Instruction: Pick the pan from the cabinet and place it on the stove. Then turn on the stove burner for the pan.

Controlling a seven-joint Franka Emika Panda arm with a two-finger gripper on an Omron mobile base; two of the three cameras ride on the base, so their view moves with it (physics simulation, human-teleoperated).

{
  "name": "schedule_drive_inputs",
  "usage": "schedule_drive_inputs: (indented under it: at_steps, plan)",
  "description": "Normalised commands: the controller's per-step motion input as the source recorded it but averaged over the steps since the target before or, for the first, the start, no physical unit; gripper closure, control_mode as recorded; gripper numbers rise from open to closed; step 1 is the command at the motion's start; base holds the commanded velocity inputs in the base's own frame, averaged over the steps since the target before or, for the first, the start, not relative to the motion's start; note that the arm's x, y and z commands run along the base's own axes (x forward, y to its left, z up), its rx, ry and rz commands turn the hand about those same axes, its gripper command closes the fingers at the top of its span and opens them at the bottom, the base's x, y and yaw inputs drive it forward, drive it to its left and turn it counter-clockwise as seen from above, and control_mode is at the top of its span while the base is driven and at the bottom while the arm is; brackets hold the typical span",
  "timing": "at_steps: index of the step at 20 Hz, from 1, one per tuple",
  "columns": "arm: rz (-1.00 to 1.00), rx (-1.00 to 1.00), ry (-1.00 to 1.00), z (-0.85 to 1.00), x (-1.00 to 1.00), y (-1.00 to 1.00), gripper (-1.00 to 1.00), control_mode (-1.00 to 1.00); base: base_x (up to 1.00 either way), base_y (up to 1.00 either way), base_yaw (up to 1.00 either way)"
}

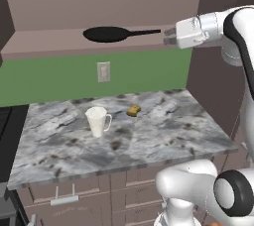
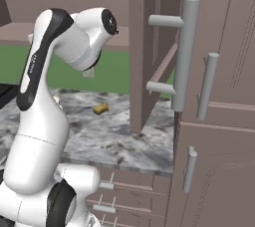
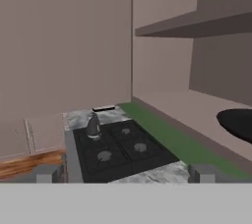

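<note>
The black pan [image 1: 106, 34] lies flat on the bottom shelf of the open cabinet [image 1: 44, 41], its long thin handle pointing right. My gripper [image 1: 168, 36] hovers at shelf height just right of the handle's tip, apart from it, open and empty. In the hand view the fingertips [image 3: 47, 173] stand wide apart, and the pan's [image 3: 238, 122] round edge shows at the far right on the shelf. Far below lies the black stove [image 3: 123, 149], with a small dark kettle [image 3: 92, 126] on a front burner. An open cabinet door [image 2: 144, 32] stands edge-on beside my arm.
A white mug [image 1: 97, 121] and a small yellow sponge [image 1: 133, 110] sit on the marble counter [image 1: 163, 136] under the cabinet. A wall socket [image 1: 103, 71] is on the green backsplash. Long silver bar handles [image 2: 185, 54] jut from the doors at right.
</note>
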Motion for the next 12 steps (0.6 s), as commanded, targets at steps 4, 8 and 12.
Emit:
schedule_drive_inputs:
  at_steps: [4, 8, 12]
  plan:
    - [0.13, -0.03, 0.0, 0.1, 0.32, -0.19, -1.0, -1.0, 0.0, 0.0, 0.0]
    - [0.06, -0.1, -0.05, 0.14, 0.18, -0.06, -1.0, -1.0, 0.0, 0.0, 0.0]
    - [0.0, -0.09, -0.02, 0.0, 0.08, 0.0, -1.0, -1.0, 0.0, 0.0, 0.0]
